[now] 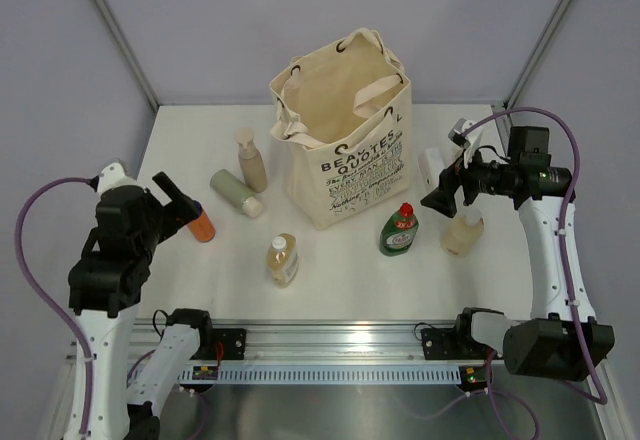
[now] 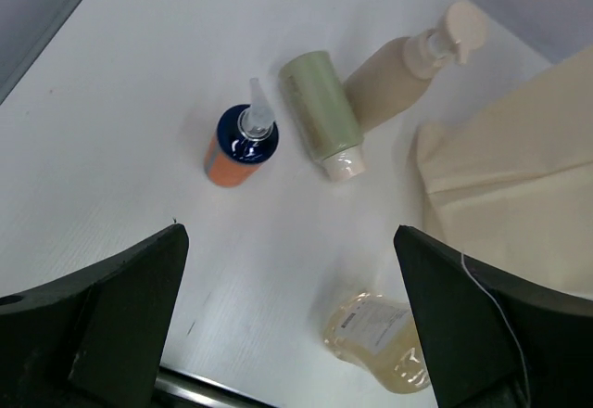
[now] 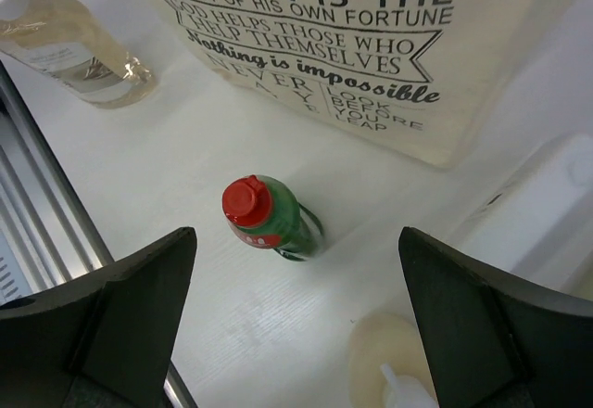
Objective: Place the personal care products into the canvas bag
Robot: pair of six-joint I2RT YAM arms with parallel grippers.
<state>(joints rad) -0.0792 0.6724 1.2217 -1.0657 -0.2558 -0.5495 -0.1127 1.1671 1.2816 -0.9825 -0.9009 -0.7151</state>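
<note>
I logged the canvas bag [image 1: 350, 160] upright at far centre, with the products outside it: beige pump bottle [image 1: 250, 160], sage-green tube [image 1: 237, 193] and orange bottle [image 1: 201, 224] left of it, amber bottle [image 1: 283, 259] and green bottle [image 1: 399, 231] in front, white tube [image 1: 431, 167] and cream bottle [image 1: 463, 235] on the right. The left gripper [image 1: 180, 200] and right gripper [image 1: 440, 192] each hung with fingers spread wide, holding nothing.

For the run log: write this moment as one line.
left hand: open, empty, near orange bottle | right hand: open, empty, facing green bottle | bag: upright, open
</note>
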